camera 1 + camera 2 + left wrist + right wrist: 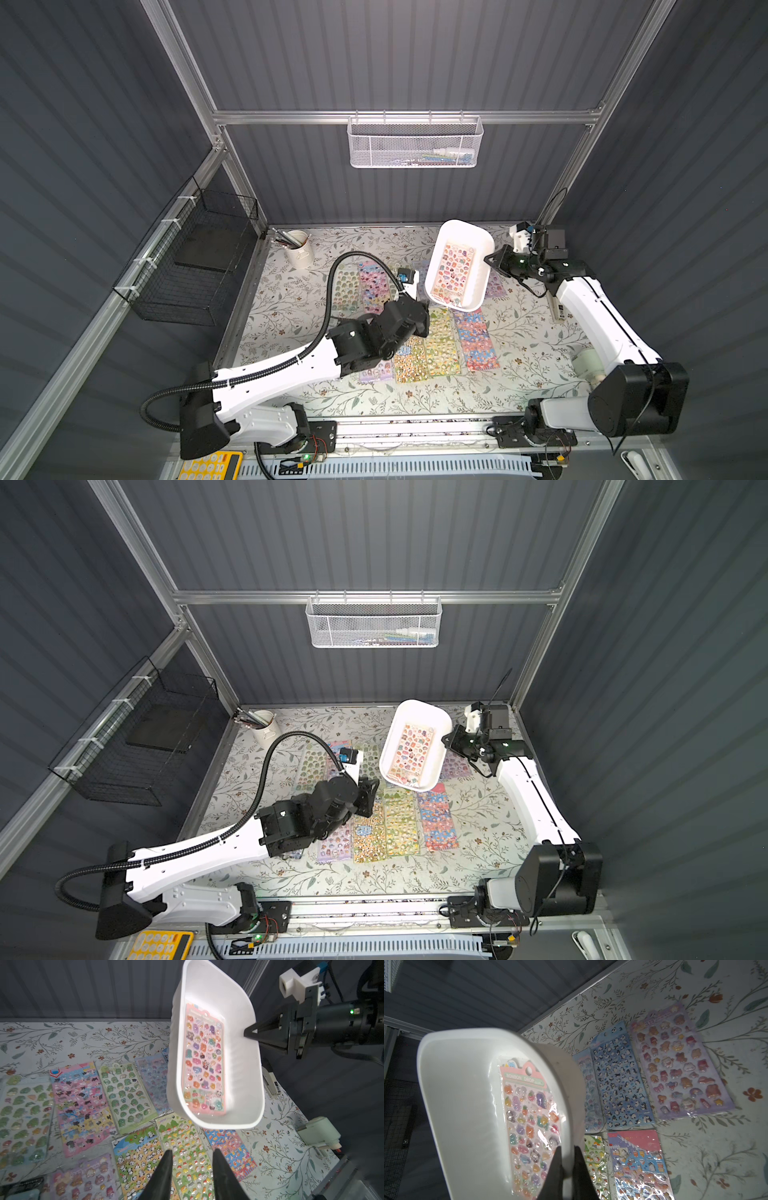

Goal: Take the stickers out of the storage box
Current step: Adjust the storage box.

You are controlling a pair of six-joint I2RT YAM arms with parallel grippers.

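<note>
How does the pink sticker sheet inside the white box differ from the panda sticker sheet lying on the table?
The pink-bordered glossy sticker sheet lies inside the white plastic storage box, which the right gripper holds tilted over the floral table; the panda sticker sheet lies flat on that table. The pink sheet shows mixed colourful figures, the panda sheet black-and-white pandas on yellow. Both are long, glossy rectangles.

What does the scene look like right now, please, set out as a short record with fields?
box: storage box raised and tilted over the table
right arm: right gripper shut on the box's side wall
left arm: left gripper open, empty, over the laid-out sheets
in box: one pink sticker sheet
on table: other sticker sheets lying flat in rows
left to do: that last sheet
</note>
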